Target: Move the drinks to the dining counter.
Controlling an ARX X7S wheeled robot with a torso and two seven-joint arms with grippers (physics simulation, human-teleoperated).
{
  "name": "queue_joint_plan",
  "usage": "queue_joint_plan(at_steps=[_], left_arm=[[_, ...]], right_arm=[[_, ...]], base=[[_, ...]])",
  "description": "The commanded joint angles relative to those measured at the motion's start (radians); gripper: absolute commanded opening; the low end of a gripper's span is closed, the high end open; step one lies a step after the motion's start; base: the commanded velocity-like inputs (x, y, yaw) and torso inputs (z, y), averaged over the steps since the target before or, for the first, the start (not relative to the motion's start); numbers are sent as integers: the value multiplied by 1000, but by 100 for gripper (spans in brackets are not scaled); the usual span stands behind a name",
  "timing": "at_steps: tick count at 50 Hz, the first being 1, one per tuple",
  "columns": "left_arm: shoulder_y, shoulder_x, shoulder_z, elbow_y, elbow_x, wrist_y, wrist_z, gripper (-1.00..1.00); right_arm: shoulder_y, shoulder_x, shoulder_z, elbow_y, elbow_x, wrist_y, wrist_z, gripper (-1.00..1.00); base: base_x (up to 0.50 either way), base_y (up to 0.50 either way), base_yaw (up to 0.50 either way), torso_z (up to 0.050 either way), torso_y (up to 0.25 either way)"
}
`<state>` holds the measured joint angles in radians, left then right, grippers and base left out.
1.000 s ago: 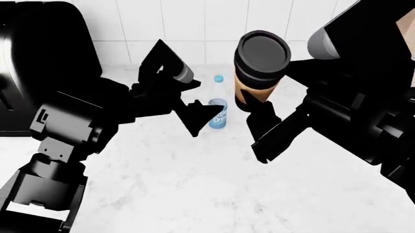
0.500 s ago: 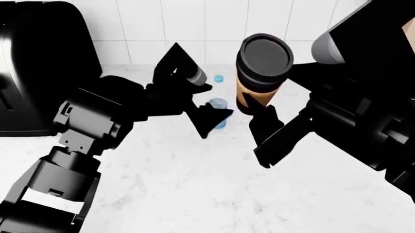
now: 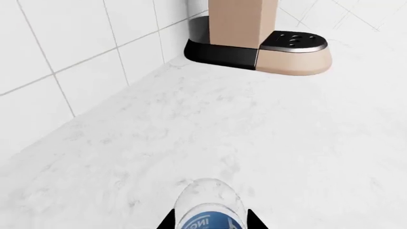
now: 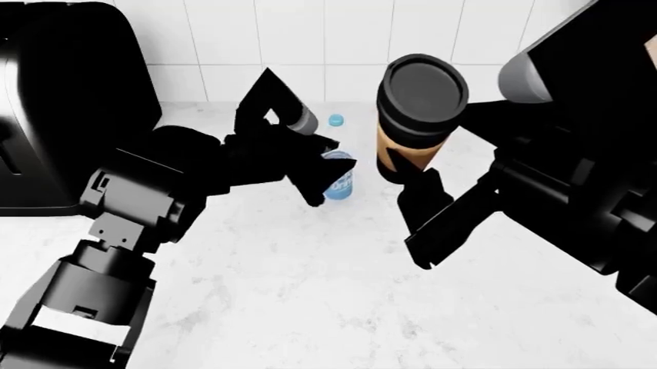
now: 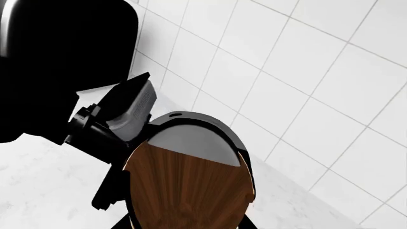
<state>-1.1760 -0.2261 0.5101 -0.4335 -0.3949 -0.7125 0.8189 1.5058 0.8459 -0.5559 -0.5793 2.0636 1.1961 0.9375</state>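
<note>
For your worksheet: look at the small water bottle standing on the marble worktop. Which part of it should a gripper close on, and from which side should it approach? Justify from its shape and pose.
Grip the water bottle around its labelled body, coming in level from the robot's left, where the left gripper is. It stands upright, its body is round and wider than the capped neck, and the coffee cup crowds its other side.

The coffee cup (image 5: 188, 191) shows a wood-grain brown wall and matt black lid; the water bottle (image 4: 339, 175) is clear plastic; the marble worktop (image 4: 308, 292) looks smooth.
</note>
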Motion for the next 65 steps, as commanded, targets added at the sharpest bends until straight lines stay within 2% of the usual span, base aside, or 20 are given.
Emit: queue_joint_plan(at_steps=[1,7,16,19,22,23,25,29,33,42,54,65], left_arm=[[43,-69,-90,158,-51,-53,-91,-100],[80,-126,-178,377,-99,-146,-195,-100],[107,-209,-351,850,-260,-453,-375,-100],[84,-203,-411,949,-288,-545,-458,-100],[47,-201,-453,1034,-344,-652,-495,-100],[23,-188,-491,1074,-383,-715,-513,-100],[9,-196,-493,1109,-406,-741,-512,-100],[-3,-172,-586,1165,-475,-829,-547,-100],[-8,-182,-636,1185,-573,-853,-610,-100],[-53,-236,-669,1158,-823,-848,-797,-100],[-65,-268,-650,1149,-934,-815,-875,-100],[-45,-299,-616,1145,-923,-770,-861,-100]], right_arm=[[25,0,-4,1,2,0,15,-100],[71,-14,-25,-15,-3,15,54,-100],[76,-80,25,-74,-143,-23,62,-100],[86,-82,59,-82,-250,-36,81,-100],[66,-59,75,-38,-167,-103,154,-100],[49,-47,57,-10,-119,-130,221,-100],[40,-44,80,-43,-174,-133,200,-100],[55,-36,81,-63,-172,-134,232,-100],[60,-30,65,-41,-166,-139,282,-100],[81,-63,95,-63,-200,-163,232,-100],[109,-57,49,-66,-205,-125,278,-100],[137,-47,20,-88,-246,-78,298,-100]], base=[[0,0,0,0,0],[0,0,0,0,0],[0,0,0,2,1],[0,0,0,0,0],[0,0,-1,0,3],[0,0,0,0,0],[0,0,0,0,0],[0,0,0,0,0],[-178,0,0,0,3],[-500,156,0,0,0],[-500,285,0,1,0],[-500,169,72,0,0]])
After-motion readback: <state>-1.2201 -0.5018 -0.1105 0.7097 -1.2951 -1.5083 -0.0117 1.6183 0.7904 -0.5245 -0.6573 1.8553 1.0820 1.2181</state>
